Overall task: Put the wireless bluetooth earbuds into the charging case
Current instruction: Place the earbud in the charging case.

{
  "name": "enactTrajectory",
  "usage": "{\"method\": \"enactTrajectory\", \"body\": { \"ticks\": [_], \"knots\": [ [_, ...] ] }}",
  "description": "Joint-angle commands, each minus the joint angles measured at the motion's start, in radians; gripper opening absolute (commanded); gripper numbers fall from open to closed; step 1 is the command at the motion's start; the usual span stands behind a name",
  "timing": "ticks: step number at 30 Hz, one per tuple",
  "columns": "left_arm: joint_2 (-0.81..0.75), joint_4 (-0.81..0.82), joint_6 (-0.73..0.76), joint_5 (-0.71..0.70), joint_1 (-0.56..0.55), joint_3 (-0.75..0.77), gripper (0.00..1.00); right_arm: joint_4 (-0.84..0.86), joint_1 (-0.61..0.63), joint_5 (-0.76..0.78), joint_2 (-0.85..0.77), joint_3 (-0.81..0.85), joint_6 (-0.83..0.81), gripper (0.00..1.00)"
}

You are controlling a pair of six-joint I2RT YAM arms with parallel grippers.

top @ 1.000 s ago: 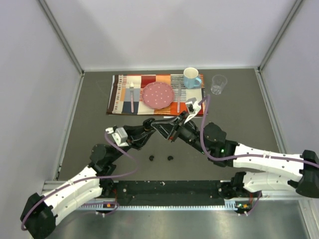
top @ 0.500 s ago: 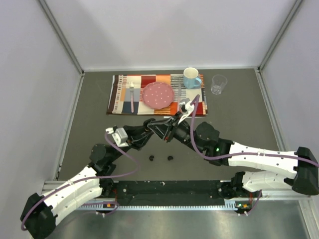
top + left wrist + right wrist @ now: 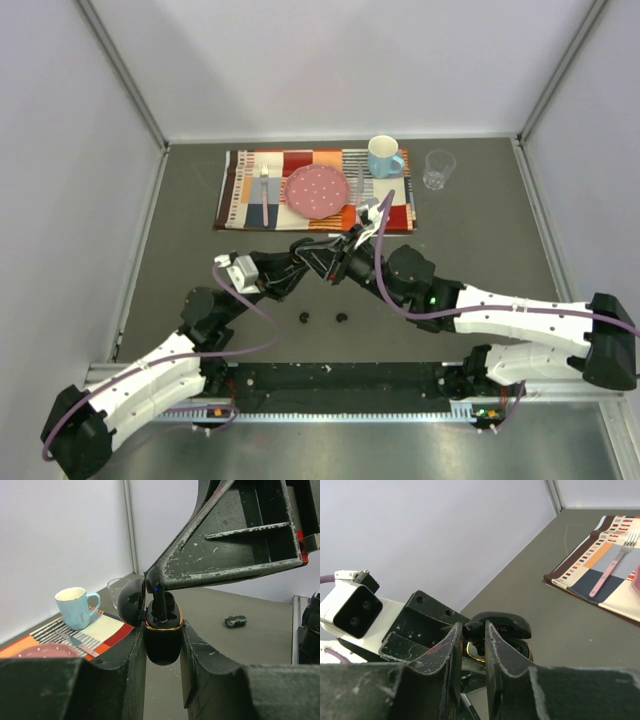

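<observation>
The left gripper clamps tight on the open charging case, holding it aloft as a steady socket, while the right gripper, narrowly parted, pinches an earbud right at its well.

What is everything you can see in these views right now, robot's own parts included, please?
placemat: one, multicoloured, far side of table
plate: one, pink, on placemat
fork: one, pink-handled, left of plate
knife: one, light-coloured, right of plate
mug: one, light blue, placemat's far right corner
glass: one, clear, right of mug
loose earbuds: two, black, table near arm bases
charging case: one, black, gold-rimmed, open, in left gripper
held earbud: one, black, in right gripper, at open case
second case: one, black, lying on table
left gripper: one, black, shut on charging case
right gripper: one, black, shut on held earbud
</observation>
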Motion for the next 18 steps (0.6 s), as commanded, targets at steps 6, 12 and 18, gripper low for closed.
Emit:
{"method": "enactTrajectory", "body": {
  "ticks": [6, 12, 18],
  "knots": [
    [-0.018, 0.071, -0.007, 0.007, 0.002, 0.034, 0.00, 0.018, 0.015, 0.038, 0.016, 0.037, 0.005, 0.00],
    [-0.035, 0.100, -0.007, -0.029, 0.001, 0.010, 0.00, -0.006, 0.016, 0.053, 0.017, 0.025, 0.013, 0.00],
    [-0.050, 0.117, -0.006, -0.066, 0.001, -0.004, 0.00, -0.057, 0.028, 0.058, 0.019, 0.025, 0.000, 0.00]
  ]
}}
